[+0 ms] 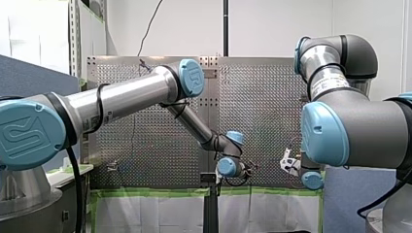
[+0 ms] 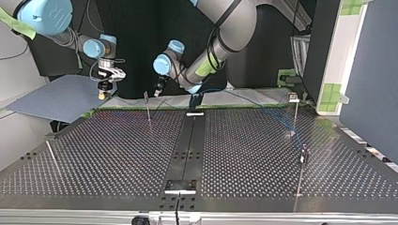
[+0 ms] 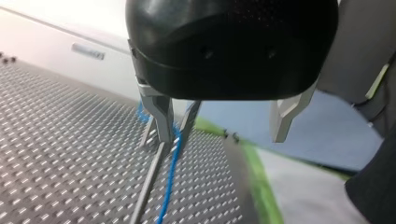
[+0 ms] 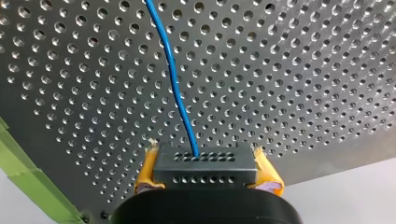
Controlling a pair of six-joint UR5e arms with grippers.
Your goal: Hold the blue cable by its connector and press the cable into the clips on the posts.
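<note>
Nearest, my right gripper (image 4: 208,175) has its yellow pads (image 4: 145,173) clamped on either side of a dark grey connector (image 4: 205,164). The connector is a block with two rows of small holes, and from its upper row the thin, smooth blue cable (image 4: 175,74) runs away over the perforated table (image 4: 303,70). Farther off, the cable passes just beside a slim post (image 3: 148,184) at the tip of one of the metal fingers (image 3: 156,114) of my left gripper (image 3: 219,126), whose jaws stand well apart and grip nothing. The markings include embossed logos on two of my left arm's blue joint caps (image 1: 26,133) and a white label (image 1: 330,83) on my right arm, none of which I can read.
</note>
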